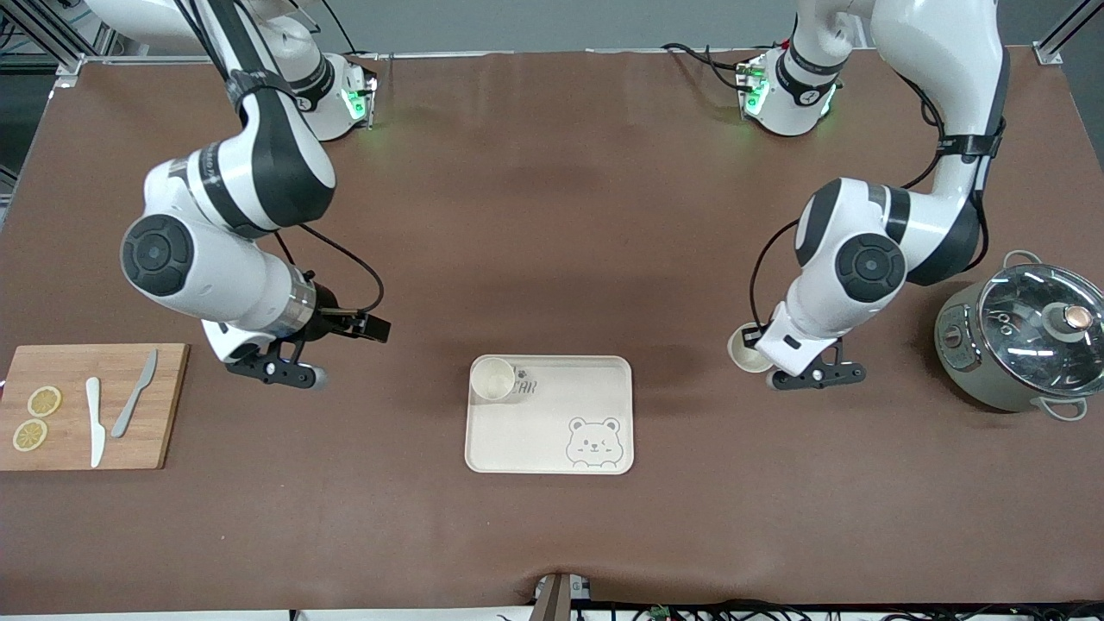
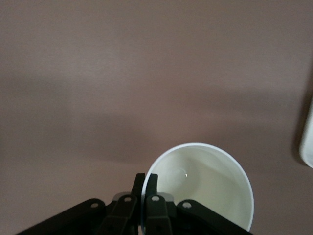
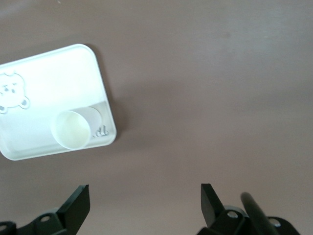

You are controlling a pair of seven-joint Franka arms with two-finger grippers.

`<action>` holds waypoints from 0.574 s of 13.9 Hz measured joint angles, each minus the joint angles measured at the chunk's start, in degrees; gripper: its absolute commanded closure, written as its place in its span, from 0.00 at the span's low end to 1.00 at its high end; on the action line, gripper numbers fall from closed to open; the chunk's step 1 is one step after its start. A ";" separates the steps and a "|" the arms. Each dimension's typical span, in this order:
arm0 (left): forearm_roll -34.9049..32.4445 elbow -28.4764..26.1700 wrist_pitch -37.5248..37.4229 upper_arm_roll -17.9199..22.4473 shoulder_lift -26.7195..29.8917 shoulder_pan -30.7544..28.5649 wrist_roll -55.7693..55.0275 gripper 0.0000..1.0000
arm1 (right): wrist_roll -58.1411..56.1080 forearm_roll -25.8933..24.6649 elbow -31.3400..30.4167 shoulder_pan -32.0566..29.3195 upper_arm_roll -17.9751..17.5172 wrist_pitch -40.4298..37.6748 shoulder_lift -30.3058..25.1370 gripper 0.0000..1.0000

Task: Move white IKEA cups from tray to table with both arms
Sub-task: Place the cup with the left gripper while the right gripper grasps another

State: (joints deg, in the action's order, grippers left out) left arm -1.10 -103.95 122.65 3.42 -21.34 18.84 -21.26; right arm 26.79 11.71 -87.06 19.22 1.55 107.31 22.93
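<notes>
1. The brown tabletop (image 1: 552,216) fills the front view, with both robot bases along the top edge of the frame.
2. The left gripper (image 1: 763,358) sits right of centre in the front view. Its black fingers (image 2: 151,183) are pinched shut on the rim of a small cream-white tapered cup (image 1: 747,348); in the left wrist view one finger lies inside the rim and one outside.
3. Whether that cup rests on the tabletop or hangs just above it cannot be told.
4. The right gripper (image 1: 317,376) hangs at the left of the frame, over bare tabletop between a wooden cutting board (image 1: 164,362) and a cream rectangular bear-print tray (image 1: 552,448). Its fingers (image 3: 78,203) are spread wide and hold nothing.
5. A second cream-white cup (image 1: 493,379) stands upright in the tray's upper left corner, at low centre of the frame.
6. The board, at lower left, carries two lemon slices (image 1: 36,417), a white knife (image 1: 95,421) and a grey knife (image 1: 134,394).
7. A grey pot with a glass lid (image 1: 1026,336) stands at the right edge.
</notes>
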 measured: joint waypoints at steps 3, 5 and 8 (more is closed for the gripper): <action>0.00 -5.80 6.38 0.01 1.12 -3.37 3.76 1.00 | -0.01 0.86 0.42 0.55 -0.02 1.37 2.47 0.00; 0.00 -9.50 10.89 0.01 1.99 -5.58 6.91 1.00 | -0.01 0.87 1.13 2.01 -0.04 2.95 4.49 0.00; 0.00 -14.90 17.55 0.02 3.44 -9.15 12.06 1.00 | 1.21 0.87 1.87 4.55 -0.04 7.21 7.71 0.00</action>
State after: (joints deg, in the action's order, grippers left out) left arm -1.10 -118.85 140.20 3.43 -17.91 9.69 -9.20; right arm 28.00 12.58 -85.19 23.77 1.51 114.52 30.63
